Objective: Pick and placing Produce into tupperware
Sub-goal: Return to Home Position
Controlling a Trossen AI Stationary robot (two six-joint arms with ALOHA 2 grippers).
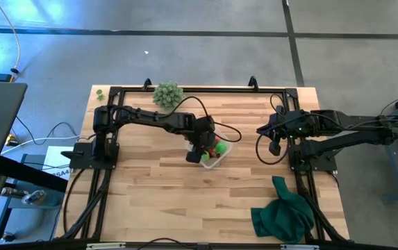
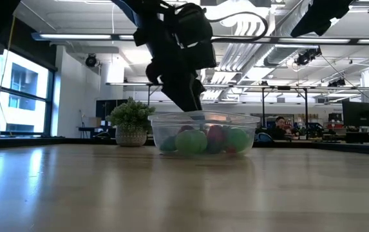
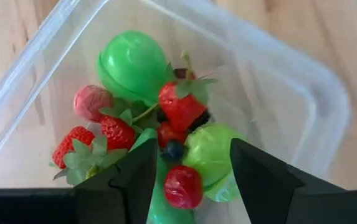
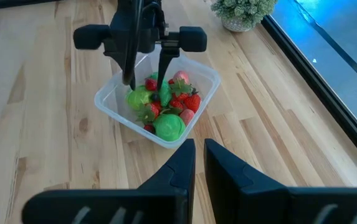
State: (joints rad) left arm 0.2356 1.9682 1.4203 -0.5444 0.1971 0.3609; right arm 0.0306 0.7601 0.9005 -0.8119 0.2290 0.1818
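Left hand (image 3: 192, 158) hangs open, empty, over the container (image 3: 328, 112) holding the produce (image 3: 133, 62); right hand (image 4: 199, 149) closed, parked aside. Filling looks finished.

Tupperware (image 2: 254, 131) upright on wooden table (image 2: 184, 193), near picture centre, walls see-through. Produce (image 2: 192, 140) piled inside: green round pieces at front and right side, red ones between. Left gripper (image 2: 194, 106) hangs from above, tip at container rim, just over pile; contact with produce not clear. Right arm (image 2: 319, 16) high at upper right, well apart from container. Potted bushy plant (image 2: 131, 122) behind, left of container. Person (image 2: 279, 126) seated far back in office room, under ceiling lights
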